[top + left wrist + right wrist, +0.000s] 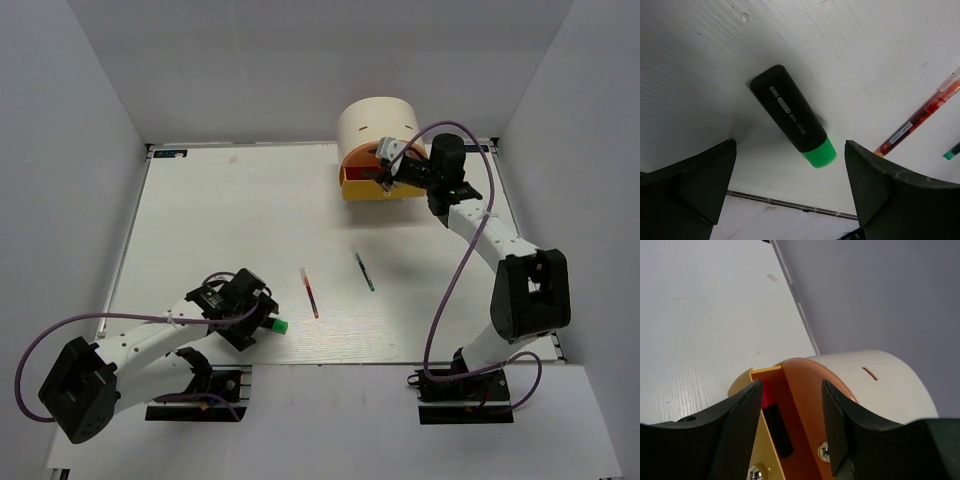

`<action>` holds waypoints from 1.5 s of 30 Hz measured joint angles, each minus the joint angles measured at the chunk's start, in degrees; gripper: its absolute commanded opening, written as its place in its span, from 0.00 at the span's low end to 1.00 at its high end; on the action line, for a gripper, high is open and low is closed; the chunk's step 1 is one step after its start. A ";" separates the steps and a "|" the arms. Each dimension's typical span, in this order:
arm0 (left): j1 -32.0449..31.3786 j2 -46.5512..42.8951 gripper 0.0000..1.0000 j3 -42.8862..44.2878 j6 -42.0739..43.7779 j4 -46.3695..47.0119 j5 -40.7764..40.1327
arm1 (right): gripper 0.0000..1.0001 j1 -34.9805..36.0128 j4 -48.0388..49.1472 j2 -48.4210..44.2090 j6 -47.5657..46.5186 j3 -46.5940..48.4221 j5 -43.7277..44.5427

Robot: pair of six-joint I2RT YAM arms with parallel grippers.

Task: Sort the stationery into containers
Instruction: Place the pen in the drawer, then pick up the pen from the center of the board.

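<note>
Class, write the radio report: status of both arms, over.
Left gripper open above green-capped highlighter, not gripped. Right gripper open at yellow drawer, second highlighter inside. Red pen, green pen loose on table; nothing blocking.

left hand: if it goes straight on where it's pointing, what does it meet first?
Most likely the green-capped highlighter, lying flat on the table right in line with the open left hand. Depth is hard to judge from the wrist view. If it misses, the table comes next.

Robot lab cell, white table, plain grey walls, left arm, right arm, purple cables
</note>
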 measured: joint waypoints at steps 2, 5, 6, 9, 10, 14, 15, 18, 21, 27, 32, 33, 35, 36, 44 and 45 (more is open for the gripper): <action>-0.02 0.76 0.99 0.09 -0.68 0.74 0.90 | 0.50 -0.07 0.04 -1.62 1.16 0.00 0.07; 0.00 2.84 0.95 0.90 -2.03 1.66 2.27 | 0.16 -0.13 0.00 -4.70 4.98 -0.17 0.66; -0.02 3.63 0.92 1.20 -2.54 1.77 2.64 | 0.11 -0.13 -0.26 -6.08 6.99 -0.37 0.94; -0.02 6.29 0.82 2.34 -4.59 1.77 3.21 | 0.06 -0.15 -3.32 -10.62 12.20 -0.81 1.53; -0.02 7.32 0.82 2.95 -5.27 1.27 3.26 | 0.06 -0.15 -4.15 -12.00 13.33 -1.18 1.49; 0.31 12.70 0.80 6.56 -7.30 -1.75 3.13 | 0.06 -0.15 -7.43 -20.98 17.00 -9.16 0.55; 0.33 14.14 0.80 7.54 -7.61 -2.51 3.04 | 0.08 -0.20 -8.26 -23.37 17.46 -12.07 0.37; 0.37 17.94 0.77 10.03 -8.41 -4.74 2.97 | 0.12 -0.24 -10.82 -29.70 19.10 -20.04 0.24; 0.37 20.37 0.59 11.58 -8.94 -6.12 3.21 | 0.13 -0.33 -14.38 -34.49 20.37 -25.29 0.59; 0.46 22.93 0.33 13.57 -9.49 -7.23 3.89 | 0.15 -0.39 -17.40 -44.89 22.38 -32.57 1.88; -0.11 23.98 0.18 16.83 -5.75 -6.58 1.44 | 0.84 -0.39 -18.93 -51.04 24.41 -37.00 4.76; -0.15 24.00 0.17 18.58 -3.37 -5.86 0.81 | 0.88 -0.39 -19.28 -51.71 24.85 -37.77 5.68; -0.20 24.04 0.12 22.32 1.49 -3.04 -0.79 | 0.82 -0.39 -19.52 -52.74 25.51 -39.30 7.74; -0.20 24.04 0.12 24.24 4.20 -1.31 -1.62 | 0.74 -0.42 -19.69 -53.09 25.88 -40.09 8.66; -0.79 23.96 0.11 34.80 26.56 23.02 -7.48 | 0.18 -0.48 -20.24 -53.24 29.94 -44.15 13.60; -0.81 24.98 0.11 36.46 28.83 26.03 -7.93 | 0.18 -0.46 -19.96 -53.24 30.32 -44.35 14.01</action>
